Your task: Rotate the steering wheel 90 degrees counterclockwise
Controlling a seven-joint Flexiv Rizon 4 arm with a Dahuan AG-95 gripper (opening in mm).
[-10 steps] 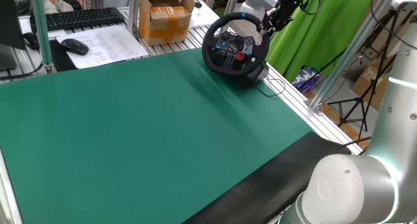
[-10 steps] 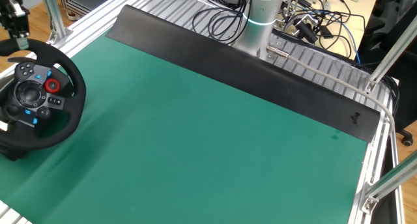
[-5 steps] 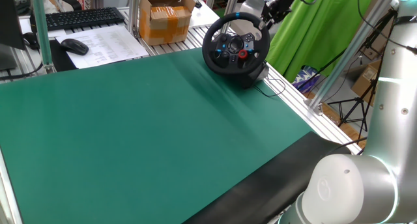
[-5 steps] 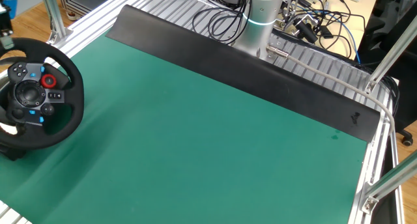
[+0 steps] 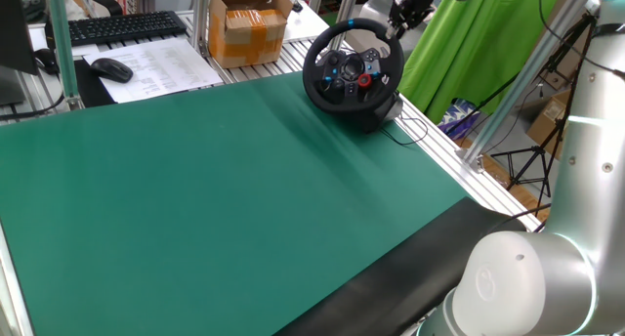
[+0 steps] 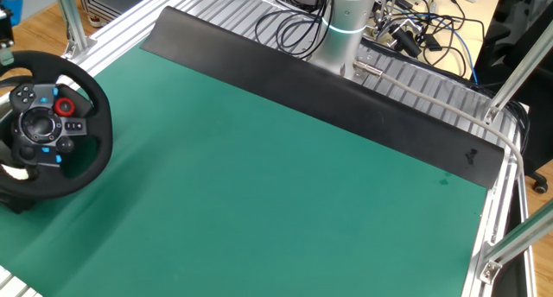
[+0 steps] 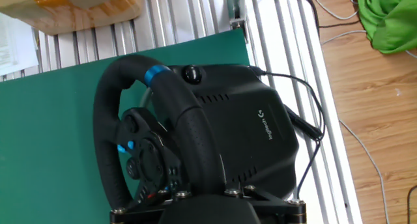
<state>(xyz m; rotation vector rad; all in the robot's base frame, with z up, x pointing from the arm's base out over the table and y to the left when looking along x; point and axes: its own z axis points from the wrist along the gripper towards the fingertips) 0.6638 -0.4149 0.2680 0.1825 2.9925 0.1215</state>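
We see the black round steering wheel (image 5: 353,65) with dark spokes at the green desk's (image 5: 225,189) far corner, apparently partly turned, our tool (image 5: 403,11) at its upper rim, grip impossible to tell.

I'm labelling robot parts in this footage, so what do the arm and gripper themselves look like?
The arm has smooth, rounded housings in glossy white to silver-grey, with a pale teal light ring on its upright column. The gripper is small, dark and angular. Black and blue cables lie coiled on the frame by the arm's base. No markings are readable on the arm or gripper.
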